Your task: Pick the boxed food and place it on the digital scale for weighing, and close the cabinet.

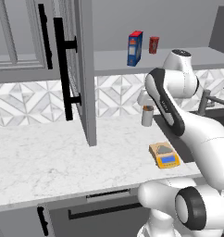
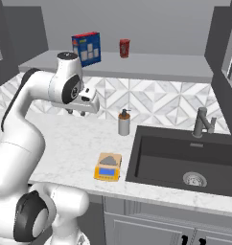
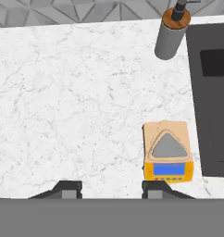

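End effector (image 3: 109, 187) open and empty, hovering above the marble surface (image 3: 63, 102). Boxed food (image 1: 134, 48) upright on the cabinet (image 1: 86, 69) shelf, upper centre, apart from a small red can (image 1: 153, 45). Cabinet door open. Digital scale (image 3: 168, 152) lower right, apparently bare, near the soap dispenser (image 3: 172, 33).
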{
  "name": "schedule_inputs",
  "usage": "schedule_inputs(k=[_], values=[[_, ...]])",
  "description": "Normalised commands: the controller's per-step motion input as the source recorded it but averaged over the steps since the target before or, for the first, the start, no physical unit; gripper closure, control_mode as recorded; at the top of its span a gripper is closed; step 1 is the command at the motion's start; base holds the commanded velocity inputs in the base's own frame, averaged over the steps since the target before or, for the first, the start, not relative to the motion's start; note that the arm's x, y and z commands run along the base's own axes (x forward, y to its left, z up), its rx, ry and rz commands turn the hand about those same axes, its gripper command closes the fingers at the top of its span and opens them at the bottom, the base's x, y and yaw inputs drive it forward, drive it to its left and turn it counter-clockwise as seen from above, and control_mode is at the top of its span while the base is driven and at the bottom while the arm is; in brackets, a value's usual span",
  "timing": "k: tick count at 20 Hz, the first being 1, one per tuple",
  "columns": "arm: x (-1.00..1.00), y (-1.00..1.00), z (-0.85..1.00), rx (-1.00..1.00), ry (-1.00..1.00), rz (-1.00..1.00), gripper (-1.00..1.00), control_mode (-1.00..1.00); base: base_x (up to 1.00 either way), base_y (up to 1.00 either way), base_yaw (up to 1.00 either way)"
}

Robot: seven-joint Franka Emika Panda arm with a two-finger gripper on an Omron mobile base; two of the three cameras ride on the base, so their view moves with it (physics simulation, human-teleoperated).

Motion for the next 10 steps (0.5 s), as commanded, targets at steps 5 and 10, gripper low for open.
schedule_inputs(k=[5,10], values=[[-0.28,0.0,0.01,0.0,-0.08,0.0,-1.0,-1.0,0.0,0.0,0.0],[-0.23,0.23,0.24,-0.03,-0.25,0.0,-1.0,-1.0,0.0,0.0,0.0]])
